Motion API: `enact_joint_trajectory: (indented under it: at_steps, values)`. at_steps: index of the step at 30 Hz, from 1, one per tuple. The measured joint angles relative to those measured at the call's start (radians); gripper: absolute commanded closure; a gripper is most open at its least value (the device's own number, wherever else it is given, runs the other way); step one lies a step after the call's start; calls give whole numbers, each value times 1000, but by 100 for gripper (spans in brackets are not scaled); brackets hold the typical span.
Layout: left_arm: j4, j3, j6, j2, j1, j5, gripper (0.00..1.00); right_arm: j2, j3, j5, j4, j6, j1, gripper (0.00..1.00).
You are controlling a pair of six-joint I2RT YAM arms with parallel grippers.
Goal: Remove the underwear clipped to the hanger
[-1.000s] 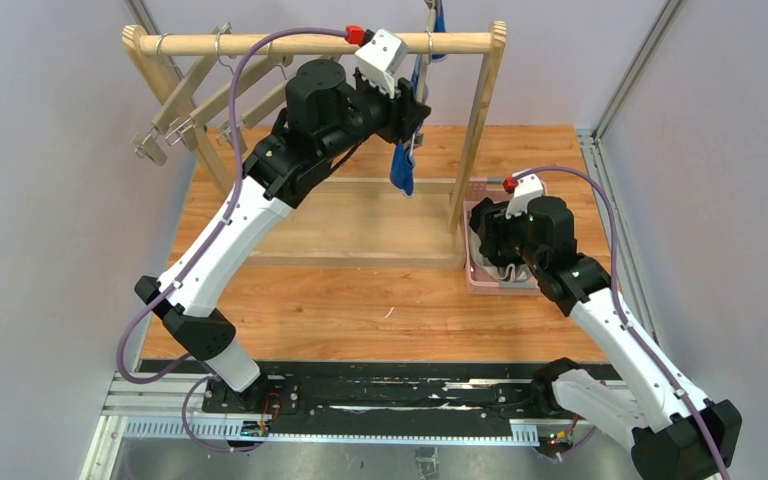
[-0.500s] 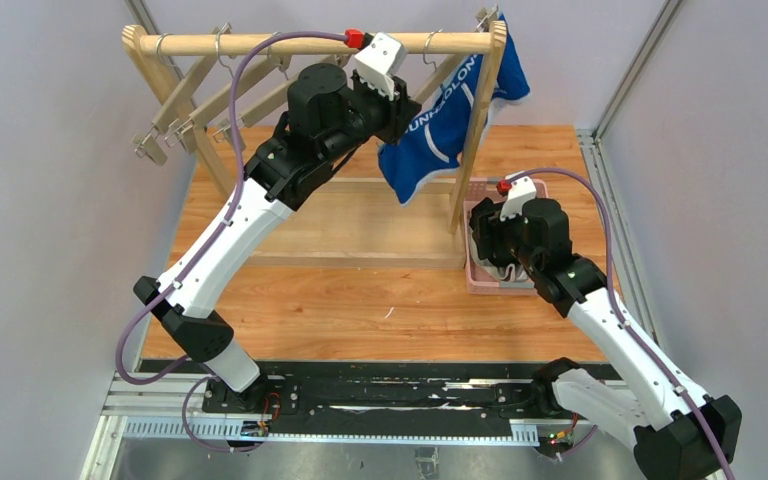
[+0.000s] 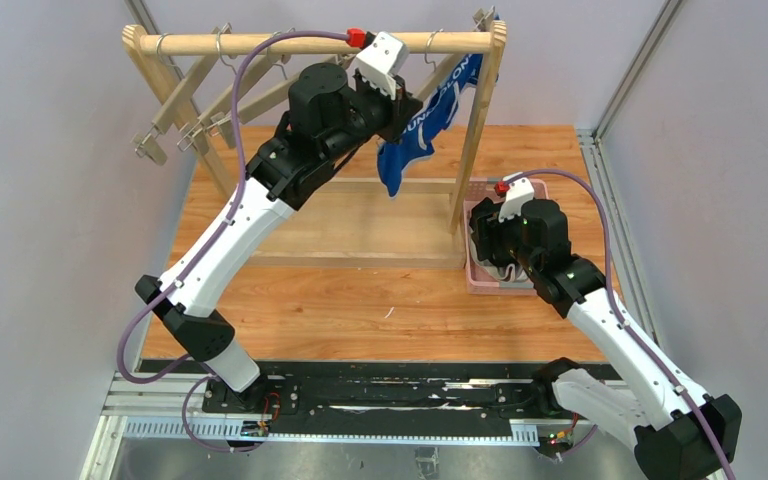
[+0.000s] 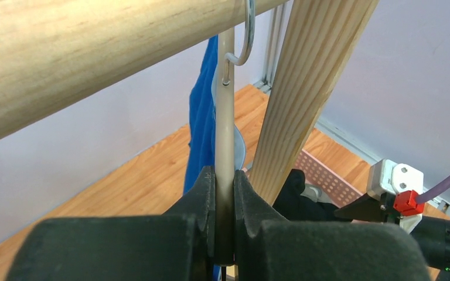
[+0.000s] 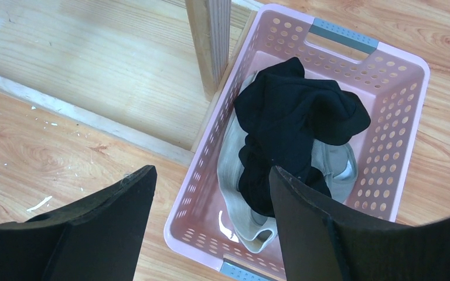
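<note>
The bright blue underwear (image 3: 428,118) with white lettering hangs clipped to a pale hanger (image 4: 225,117) at the right end of the wooden rail (image 3: 260,43). My left gripper (image 4: 225,175) is shut on the hanger's bar, with the blue cloth (image 4: 200,129) just behind it; in the top view the gripper (image 3: 407,108) is under the rail. The black underwear (image 5: 296,120) and the grey underwear (image 5: 331,164) lie in the pink basket (image 5: 413,88). My right gripper (image 5: 211,172) is open and empty over the basket's left rim; it also shows in the top view (image 3: 490,240).
The rack's right post (image 3: 478,120) stands between the blue underwear and the basket (image 3: 480,278). Empty clip hangers (image 3: 185,125) hang tilted at the rail's left end. The rack's base frame (image 3: 360,258) lies on the wooden tabletop.
The hanger and blue underwear turned from edge-on to spread wide past the right post, then swung back narrower. The left gripper has just closed on the hanger's bar. The right arm shifted slightly left.
</note>
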Motion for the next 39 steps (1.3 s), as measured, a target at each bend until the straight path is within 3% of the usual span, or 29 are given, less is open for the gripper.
enact_joint_trajectory:
  at_steps: [20, 39]
  values:
    - [11, 10, 49, -3, 0, -42, 100, -12, -44, 0, 16, -8, 0, 27]
    - [-19, -163, 81, -200, 0, -103, 100, 53, -44, -15, 60, -7, 0, 27]
